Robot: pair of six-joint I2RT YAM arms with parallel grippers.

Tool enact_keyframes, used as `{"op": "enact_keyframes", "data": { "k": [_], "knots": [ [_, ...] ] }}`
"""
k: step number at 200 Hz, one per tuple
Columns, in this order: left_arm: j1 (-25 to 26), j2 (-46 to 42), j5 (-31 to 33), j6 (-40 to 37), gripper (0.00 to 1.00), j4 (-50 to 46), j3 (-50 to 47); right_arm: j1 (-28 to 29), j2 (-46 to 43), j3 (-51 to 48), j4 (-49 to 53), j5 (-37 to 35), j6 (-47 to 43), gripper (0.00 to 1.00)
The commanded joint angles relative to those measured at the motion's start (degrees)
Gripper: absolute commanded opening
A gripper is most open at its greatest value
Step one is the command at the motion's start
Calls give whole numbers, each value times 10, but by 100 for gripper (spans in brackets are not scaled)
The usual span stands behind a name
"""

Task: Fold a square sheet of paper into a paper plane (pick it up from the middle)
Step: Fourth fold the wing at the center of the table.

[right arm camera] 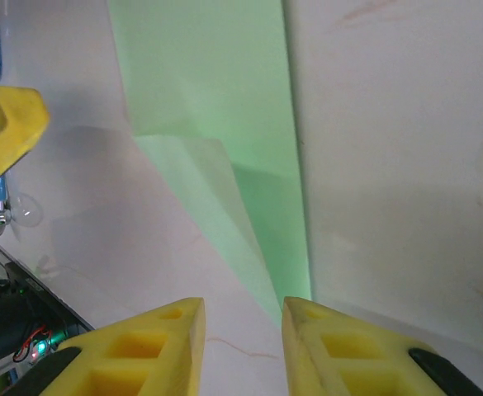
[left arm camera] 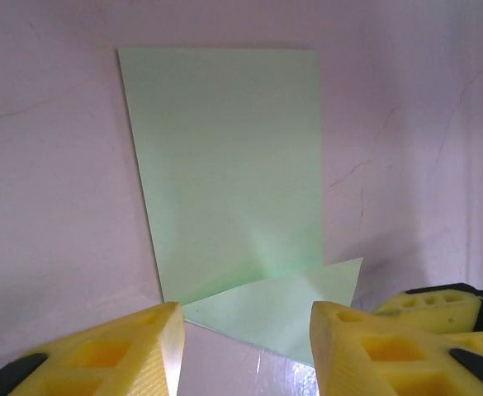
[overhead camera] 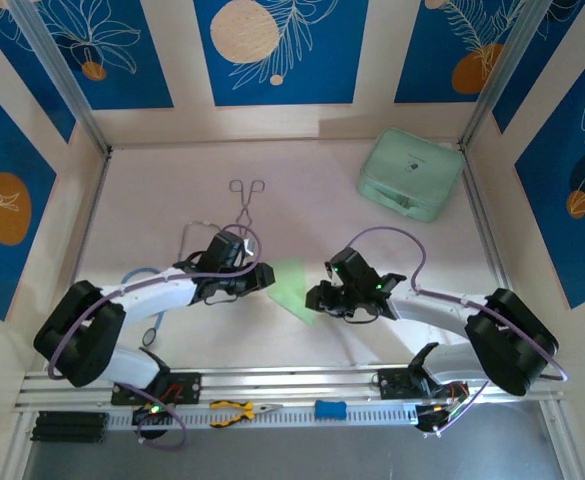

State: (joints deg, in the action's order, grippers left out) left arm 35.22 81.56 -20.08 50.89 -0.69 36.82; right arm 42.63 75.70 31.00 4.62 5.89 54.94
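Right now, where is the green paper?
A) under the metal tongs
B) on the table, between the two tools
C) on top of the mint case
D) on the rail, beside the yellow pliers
B: the paper lies on the table, with the left tool on one side of it and the right tool on the other.

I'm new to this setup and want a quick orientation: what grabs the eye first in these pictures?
The thin light-green sheet of paper, partly folded, lies flat mid-table, flanked by the left gripper and the right gripper, both with jaws apart. A bulky mint-green case with rounded corners sits at the far right corner.
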Motion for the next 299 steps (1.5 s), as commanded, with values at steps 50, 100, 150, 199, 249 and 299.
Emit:
{"op": "enact_keyframes", "data": {
  "k": [50, 100, 150, 199, 249, 299],
  "knots": [
    [-31, 32, -86, -10, 45, 17, 1, -26, 79, 45, -32, 53, -44, 24],
    [-42, 40, -101, -12, 46, 15, 2, -39, 80, 34, -42, 66, -47, 20],
    [-45, 48, -108, -11, 47, 20, 4, -54, 50, 13, -41, 45, -49, 26],
    [-45, 56, -118, -5, 47, 32, -1, -60, 78, 15, -63, 76, -52, 30],
    [-67, 74, -145, -38, 49, -2, 26, -62, 101, 23, -79, 98, -58, 23],
    [-76, 84, -160, -39, 50, 6, 34, -65, 84, 12, -92, 103, -71, 12]
  ]
}}
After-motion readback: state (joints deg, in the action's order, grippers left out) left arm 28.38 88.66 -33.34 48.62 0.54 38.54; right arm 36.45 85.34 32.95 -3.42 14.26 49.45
